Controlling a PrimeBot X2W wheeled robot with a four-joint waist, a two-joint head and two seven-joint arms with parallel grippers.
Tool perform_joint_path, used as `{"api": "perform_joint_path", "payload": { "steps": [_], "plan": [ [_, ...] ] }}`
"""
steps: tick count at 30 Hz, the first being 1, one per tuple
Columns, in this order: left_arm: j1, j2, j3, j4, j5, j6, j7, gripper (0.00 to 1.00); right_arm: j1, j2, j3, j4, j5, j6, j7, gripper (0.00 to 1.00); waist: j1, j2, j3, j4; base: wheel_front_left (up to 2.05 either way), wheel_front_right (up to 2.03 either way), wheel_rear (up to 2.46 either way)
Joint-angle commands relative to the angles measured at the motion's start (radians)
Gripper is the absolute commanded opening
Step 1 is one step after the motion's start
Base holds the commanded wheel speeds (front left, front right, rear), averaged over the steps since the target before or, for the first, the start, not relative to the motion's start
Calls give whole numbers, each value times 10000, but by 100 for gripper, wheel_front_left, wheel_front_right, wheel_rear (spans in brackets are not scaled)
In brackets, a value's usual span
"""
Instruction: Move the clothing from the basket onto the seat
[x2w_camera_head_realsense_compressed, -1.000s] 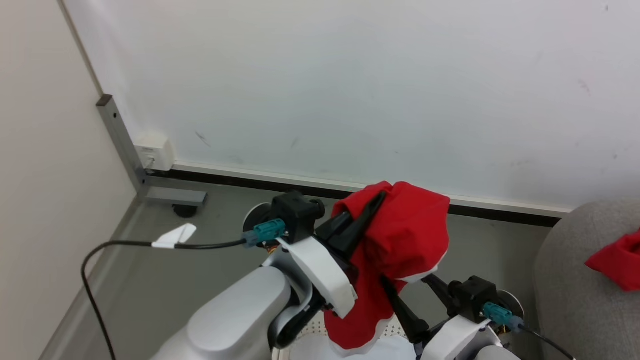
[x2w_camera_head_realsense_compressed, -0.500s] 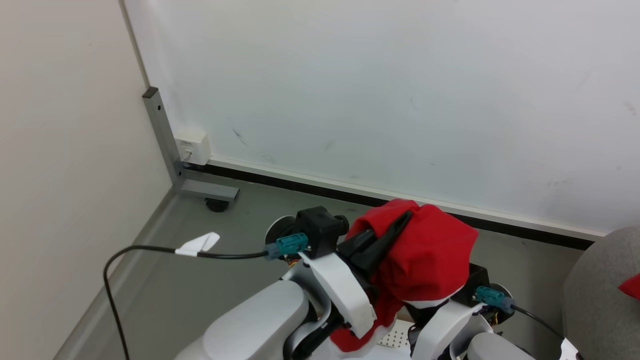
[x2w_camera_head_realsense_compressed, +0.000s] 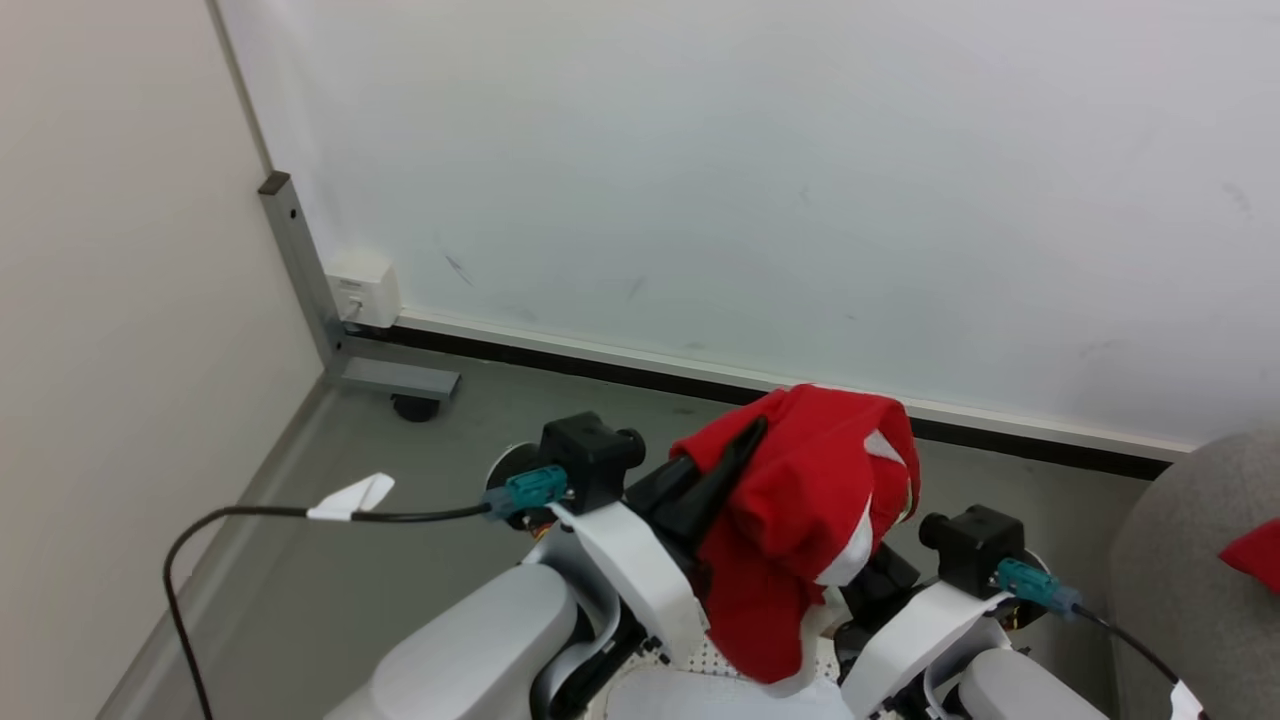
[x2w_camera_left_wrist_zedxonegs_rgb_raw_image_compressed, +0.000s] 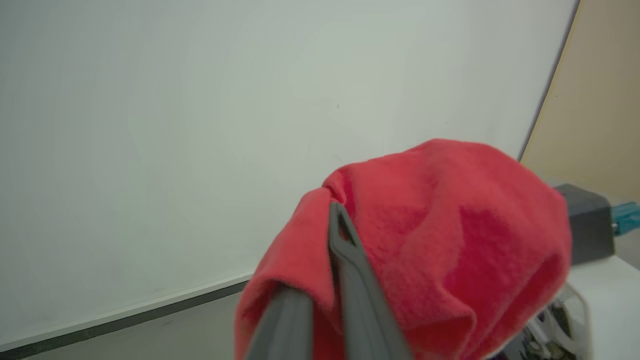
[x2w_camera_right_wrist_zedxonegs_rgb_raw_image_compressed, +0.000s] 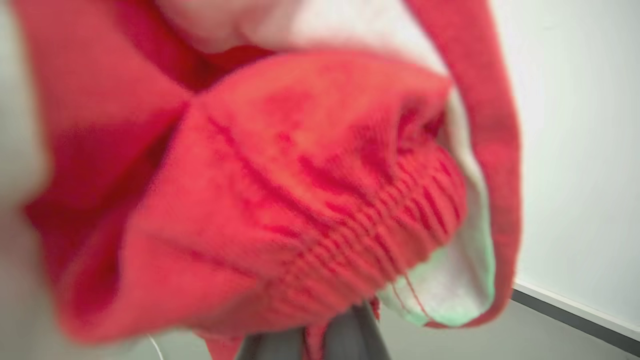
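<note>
White wall (x2w_camera_head_realsense_compressed: 700, 150) and grey floor (x2w_camera_head_realsense_compressed: 400, 520) lay ahead, with a metal post (x2w_camera_head_realsense_compressed: 295, 260) on a castor in the left corner. The garment (x2w_camera_head_realsense_compressed: 810, 500) hung in the air in front of the robot, above the small perforated patch of basket (x2w_camera_head_realsense_compressed: 712, 655) at the bottom edge, well clear of the floor.

The left gripper (x2w_camera_head_realsense_compressed: 730, 450) pointed up and rightward with its fingers nearly together and red cloth caught between them, the rest draped over the tips like a hood. The right gripper (x2w_camera_right_wrist_zedxonegs_rgb_raw_image_compressed: 312, 340) sat under the hanging fold. Its fingers stood close with a strip of red between them, so it looked to be pinching too, probably to keep the loose hem from trailing.

The seat (x2w_camera_head_realsense_compressed: 1170, 580) showed at the right edge, a red piece (x2w_camera_head_realsense_compressed: 1255, 555) lying on it. Open floor lay between robot and seat, so a turn to the right looked unobstructed. The seat's rounded near edge was the one thing the low hem might brush. On the left, the post and the looping cable (x2w_camera_head_realsense_compressed: 250, 515) left less room.
</note>
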Motion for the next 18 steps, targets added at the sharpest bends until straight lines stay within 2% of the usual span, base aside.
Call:
{"api": "perform_joint_path", "payload": {
  "steps": [1, 9, 18],
  "plan": [
    [199, 48, 28, -26, -79, -18, -68, 100, 165, -74, -138, -94, -46, -22, 0, 0, -1, 0, 12, -78, 0, 0, 0],
    [477, 178, 52, -277, 24, 5, -152, 100, 487, -179, -1207, -627, -435, -22, 0, 0, -1, 0, 83, -522, 0, 0, 0],
    [811, 416, 52, -315, 207, 67, -195, 100, 791, -358, -2392, -1195, -569, -22, 0, 0, -1, 0, 344, -1726, 0, 0, 0]
  ]
}}
